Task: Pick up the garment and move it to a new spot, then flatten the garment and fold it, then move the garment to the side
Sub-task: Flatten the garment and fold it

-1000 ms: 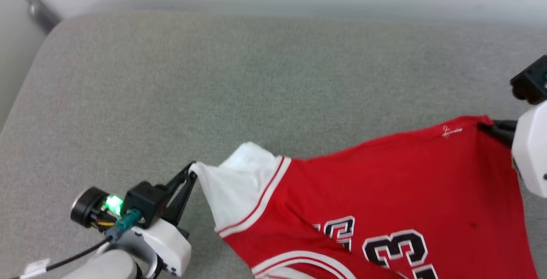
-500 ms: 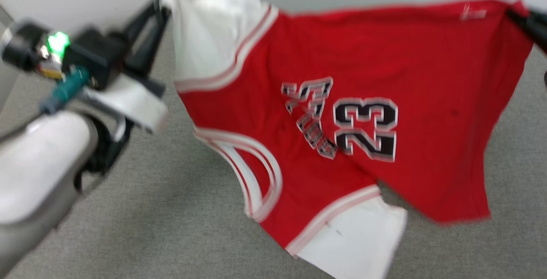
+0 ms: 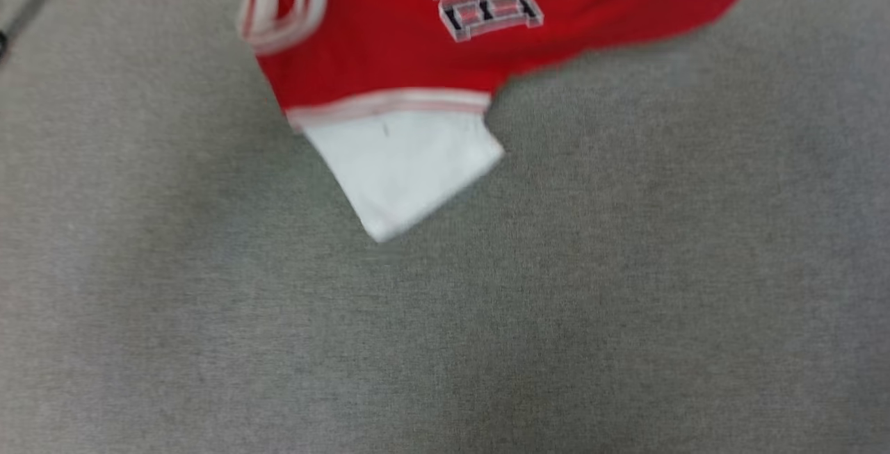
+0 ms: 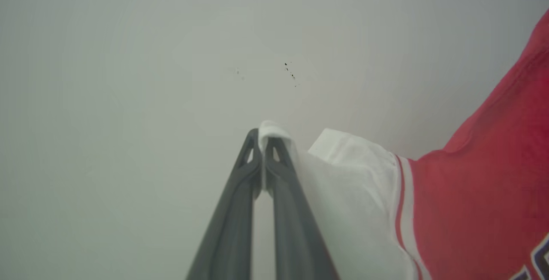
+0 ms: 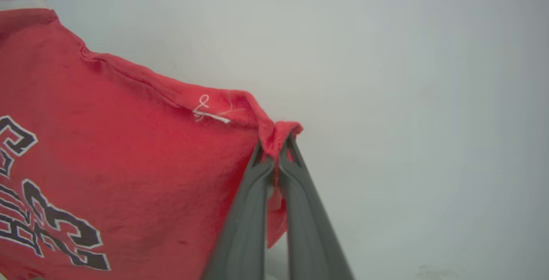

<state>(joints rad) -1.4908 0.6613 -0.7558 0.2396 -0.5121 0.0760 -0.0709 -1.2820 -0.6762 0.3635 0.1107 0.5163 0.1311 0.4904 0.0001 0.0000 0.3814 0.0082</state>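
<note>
The garment [image 3: 389, 58], a red jersey with white sleeves, striped trim and black lettering, hangs in the air between both arms. In the head view its lower part dangles from the top edge, one white sleeve [image 3: 403, 169] pointing down over the grey cushion [image 3: 626, 301]. My left gripper [image 4: 262, 136] is shut on the tip of the other white sleeve [image 4: 343, 185]. My right gripper [image 5: 276, 147] is shut on a red hem corner of the garment [image 5: 128, 143], beside a small white embroidered mark [image 5: 206, 110].
A wide grey fabric cushion lies below the hanging jersey. A pale plain wall [image 4: 171, 57] stands behind both grippers in the wrist views. A dark cable [image 3: 28, 2] crosses the head view's top left corner.
Both grippers have lifted the garment off the cushion and out past the head view's top edge. The jersey now hangs with its lower sleeve dangling. The picture has shifted as well.
</note>
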